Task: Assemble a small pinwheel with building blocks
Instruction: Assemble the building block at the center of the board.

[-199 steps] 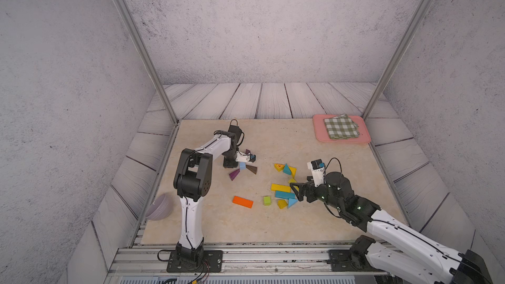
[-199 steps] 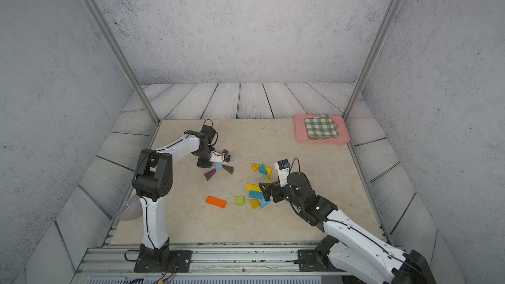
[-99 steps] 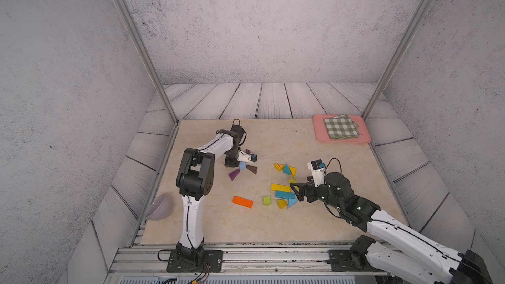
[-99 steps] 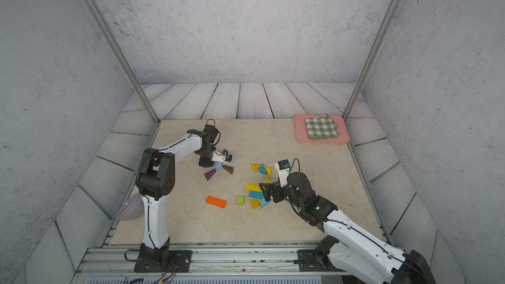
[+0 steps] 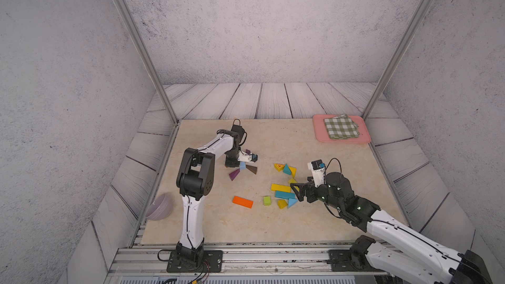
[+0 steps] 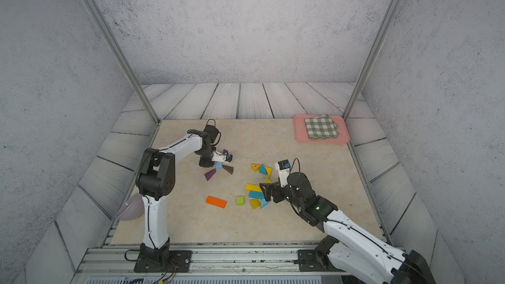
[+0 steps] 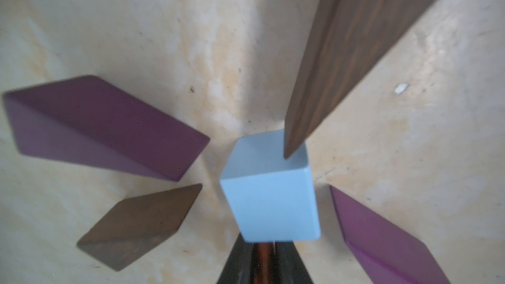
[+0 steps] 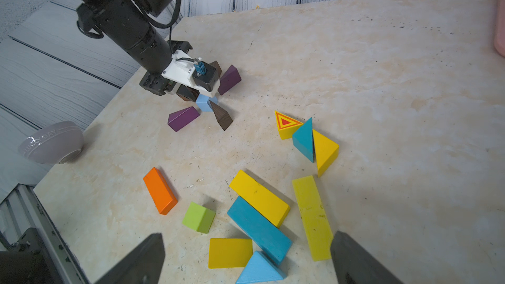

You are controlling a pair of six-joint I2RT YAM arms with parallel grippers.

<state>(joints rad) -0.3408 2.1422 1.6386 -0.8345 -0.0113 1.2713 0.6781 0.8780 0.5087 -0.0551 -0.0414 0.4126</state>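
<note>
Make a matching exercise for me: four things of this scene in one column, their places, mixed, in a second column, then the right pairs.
1. checked cloth
2. light-blue cube
3. grey bowl
4. green cube

A. between the orange bar and the teal bar
B. on the pink tray
C. on the tabletop, at its left edge
D. in the middle of purple wedges and brown wedges

Pairs: 1-B, 2-D, 3-C, 4-A
</note>
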